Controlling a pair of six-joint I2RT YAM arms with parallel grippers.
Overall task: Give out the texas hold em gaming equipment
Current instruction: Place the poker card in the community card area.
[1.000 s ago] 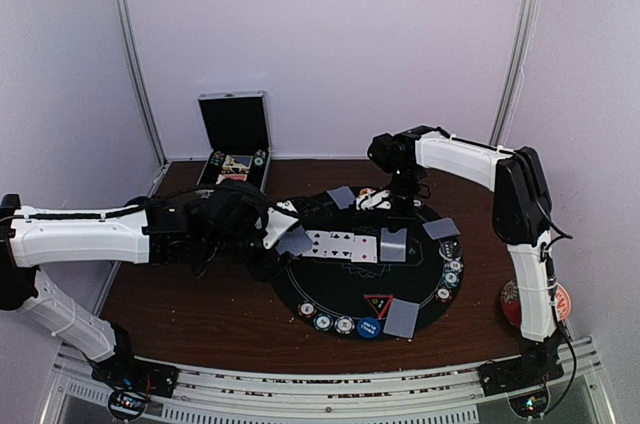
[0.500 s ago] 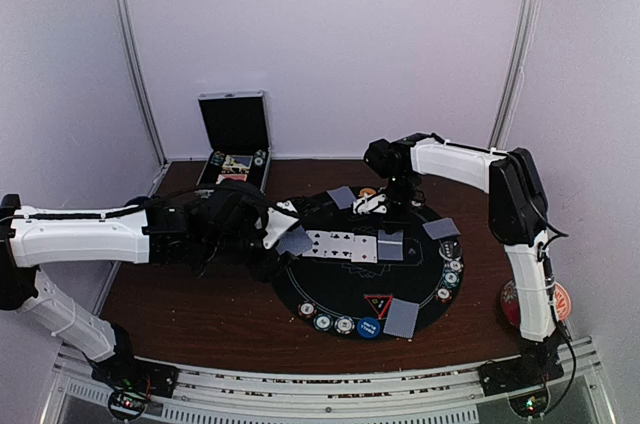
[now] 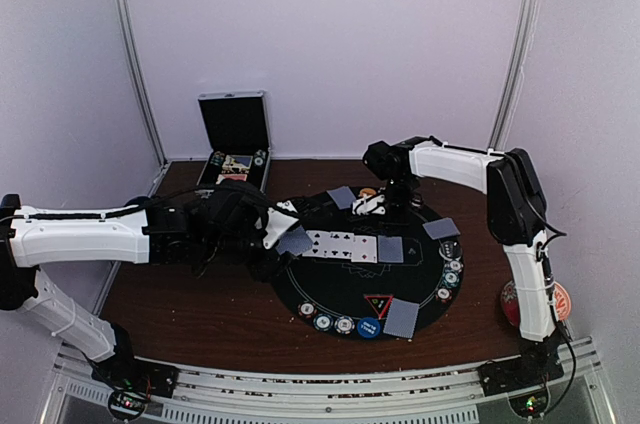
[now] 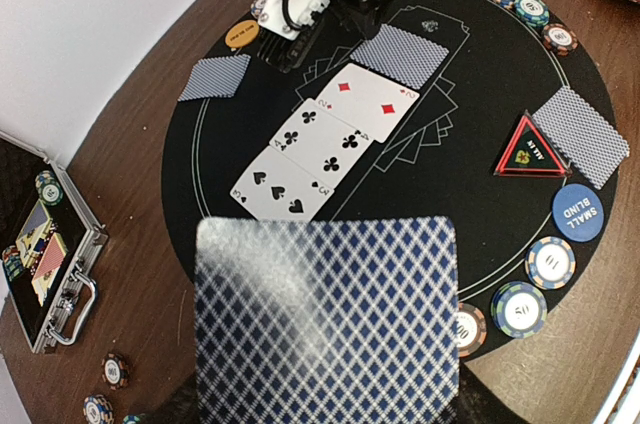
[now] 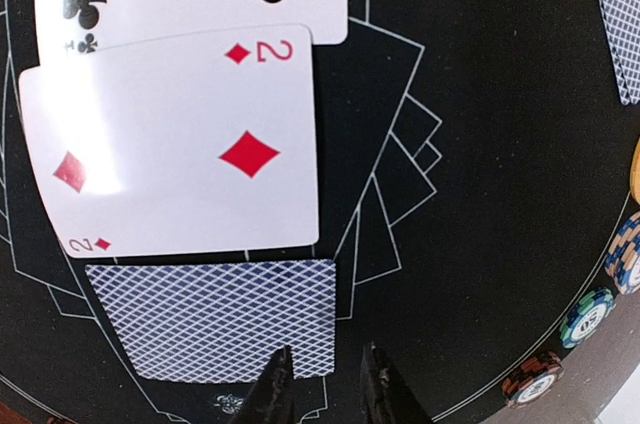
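Left end effector (image 3: 278, 236) grasps a playing card (image 4: 325, 329), light, slick, best edge-pinched; right end effector (image 5: 325, 389) stands parted, empty.

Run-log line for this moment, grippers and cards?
left gripper: holds blue-backed card | right gripper: open at face-down board card | three face-up cards

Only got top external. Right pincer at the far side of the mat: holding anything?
Observer: No. In the right wrist view the right pincer has its fingers apart, with only mat and a card's corner showing between them.
Operator: What's lying in front of it?
Observer: A face-down card, and beyond that the two of diamonds, face up.
Operator: And the other arm?
Observer: The left pincer grips a blue-backed card that fills the bottom of its wrist view. I can't tell whether it's a single card or a stack.
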